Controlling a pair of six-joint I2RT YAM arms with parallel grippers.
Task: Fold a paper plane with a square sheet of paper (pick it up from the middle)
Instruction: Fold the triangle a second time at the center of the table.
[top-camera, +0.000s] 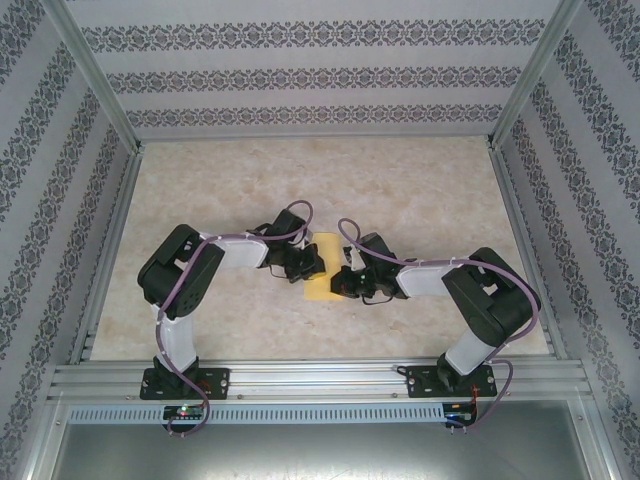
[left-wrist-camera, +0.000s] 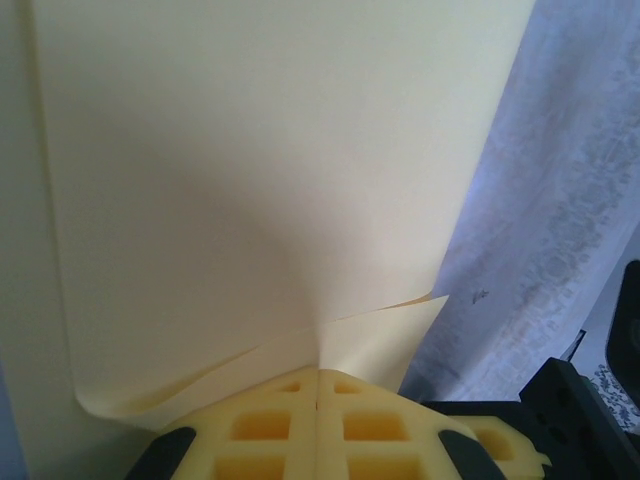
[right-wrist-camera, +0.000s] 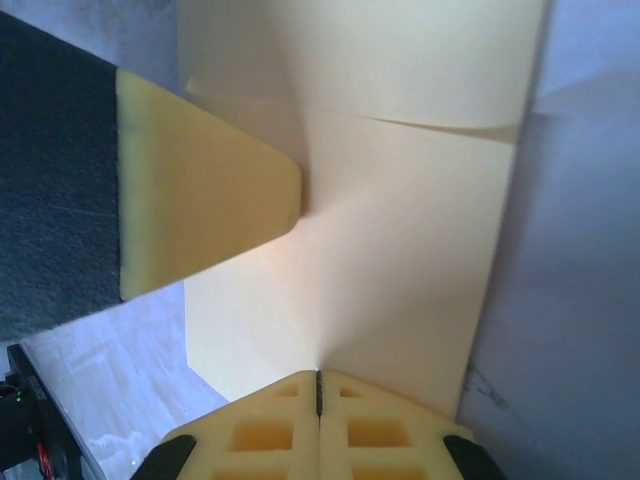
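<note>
The square sheet of paper (top-camera: 324, 248) is pale yellow and folded to a narrow rectangle, held between both arms at the table's middle. My left gripper (top-camera: 311, 263) is shut on its left edge; in the left wrist view the pads meet at the paper (left-wrist-camera: 260, 180), where two layers part slightly near the left gripper (left-wrist-camera: 318, 373). My right gripper (top-camera: 344, 281) is shut on the opposite edge. The right wrist view has the right gripper (right-wrist-camera: 318, 376) pinching the paper (right-wrist-camera: 410, 230), with a left gripper finger (right-wrist-camera: 200, 190) clamped on it at upper left. A paper plane is out of view.
The marble-patterned table (top-camera: 230, 190) lies under the paper. Patterned walls (top-camera: 320, 75) and metal frame posts enclose the back and sides. An aluminium rail (top-camera: 320, 378) carries both arm bases at the near edge.
</note>
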